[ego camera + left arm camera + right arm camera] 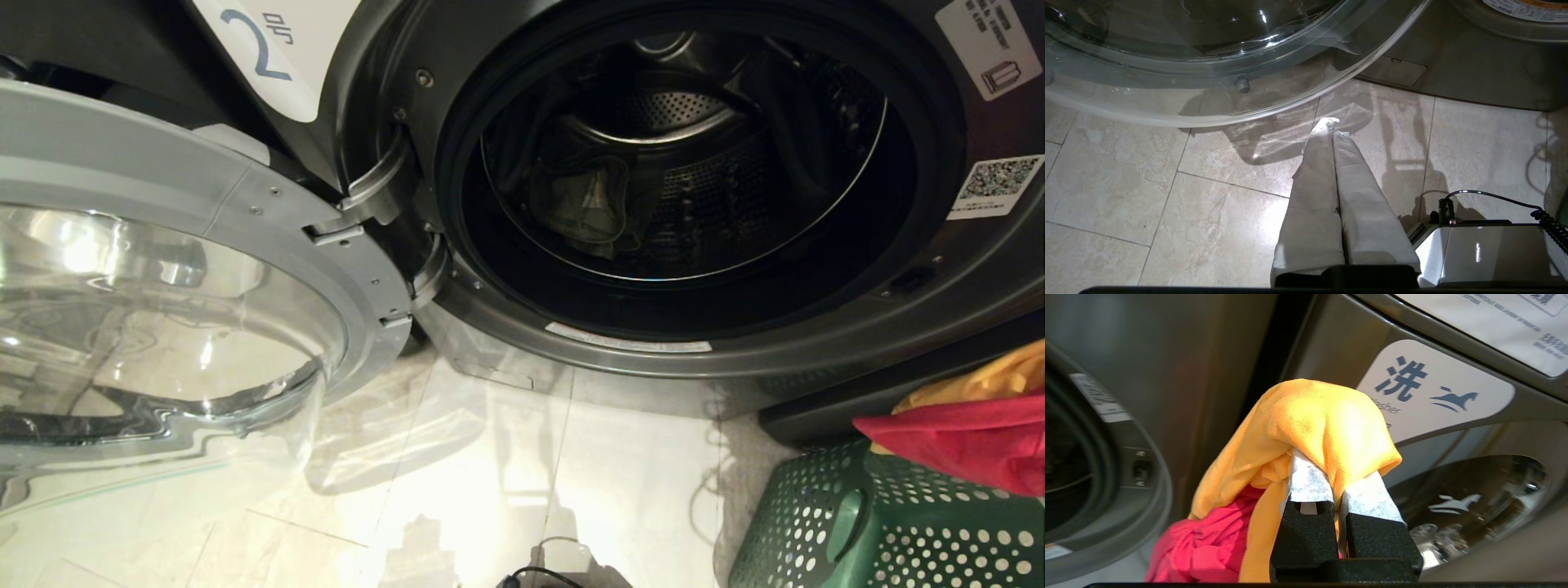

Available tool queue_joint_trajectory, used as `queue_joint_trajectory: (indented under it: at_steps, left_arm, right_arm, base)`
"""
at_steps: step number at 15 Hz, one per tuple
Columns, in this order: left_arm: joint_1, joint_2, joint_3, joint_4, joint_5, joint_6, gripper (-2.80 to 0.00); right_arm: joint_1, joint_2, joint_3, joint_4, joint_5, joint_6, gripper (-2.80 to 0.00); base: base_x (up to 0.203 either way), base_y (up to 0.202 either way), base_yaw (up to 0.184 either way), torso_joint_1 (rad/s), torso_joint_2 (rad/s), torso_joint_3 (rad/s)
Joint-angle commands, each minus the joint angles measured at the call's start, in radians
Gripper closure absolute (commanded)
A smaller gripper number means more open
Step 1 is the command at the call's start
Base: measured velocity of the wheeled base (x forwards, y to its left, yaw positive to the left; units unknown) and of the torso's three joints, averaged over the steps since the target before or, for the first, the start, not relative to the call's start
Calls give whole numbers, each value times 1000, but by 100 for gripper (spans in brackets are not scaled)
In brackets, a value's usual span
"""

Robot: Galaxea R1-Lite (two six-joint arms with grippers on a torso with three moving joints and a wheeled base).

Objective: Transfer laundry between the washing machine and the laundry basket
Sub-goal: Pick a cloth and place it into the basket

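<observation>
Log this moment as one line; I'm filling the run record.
right gripper: shut on yellow-orange garment | left gripper: shut, empty, over floor | washing machine door open | red garment on laundry basket

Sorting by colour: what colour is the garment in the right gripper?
Yellow-orange garment, pinched in the right gripper; clearest in the right wrist view.

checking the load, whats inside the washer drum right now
Inside the washing machine drum, one crumpled grey-green garment lies toward the back left; the perforated steel wall shows elsewhere. The drum's near bottom is hidden behind the door seal.
</observation>
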Motion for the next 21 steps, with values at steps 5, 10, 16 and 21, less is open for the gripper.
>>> queue_joint_trajectory:
  at_steps: [5,10,16,21]
  left_arm:
    - [0,2,0,0,0,0,0]
    - [0,2,0,0,0,0,0]
    - [0,2,0,0,0,0,0]
    - [0,2,0,0,0,0,0]
  right_arm:
    - [-232,89,-97,80,9,67,0]
    - [-352,96,-101,169,10,104,0]
    - [-457,83,-97,357,8,127,0]
    - [-560,160,-76,506,34,151,0]
  base:
    - [0,0,0,0,0,0]
    - [0,0,0,0,0,0]
    - [0,0,0,0,0,0]
    - [0,0,0,0,0,0]
